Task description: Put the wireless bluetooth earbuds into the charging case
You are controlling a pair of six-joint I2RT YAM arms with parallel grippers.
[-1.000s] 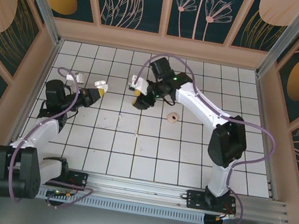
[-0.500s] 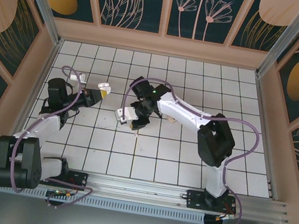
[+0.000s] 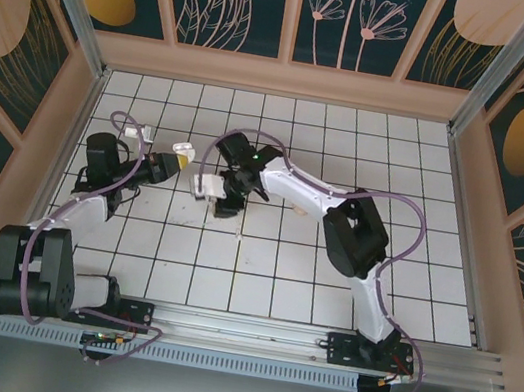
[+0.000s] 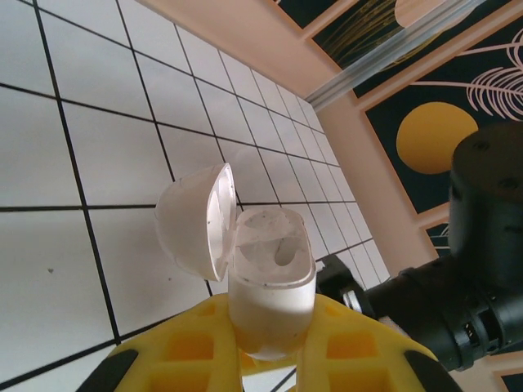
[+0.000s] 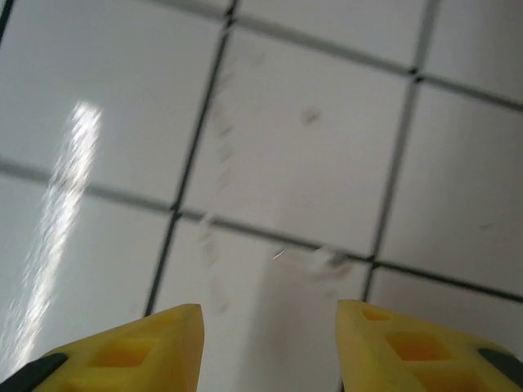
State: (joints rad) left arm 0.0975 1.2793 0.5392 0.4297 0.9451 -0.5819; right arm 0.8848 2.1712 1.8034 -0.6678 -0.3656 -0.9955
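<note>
The left gripper [image 4: 270, 363] is clamped on the white charging case [image 4: 270, 286], holding it above the table [image 4: 98, 147] with the lid [image 4: 192, 220] swung open to 1 side. The right gripper [image 5: 270, 317] hovers low over the white tiles, its 2 yellow fingers [image 5: 139, 347] apart with nothing between them. From above, 1 tiny pale earbud [image 3: 239, 239] lies on the table near the right gripper, on the side toward the arm bases.

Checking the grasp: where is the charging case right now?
The charging case, lid open, sits clamped in the left gripper, left-centre in the top view.
</note>
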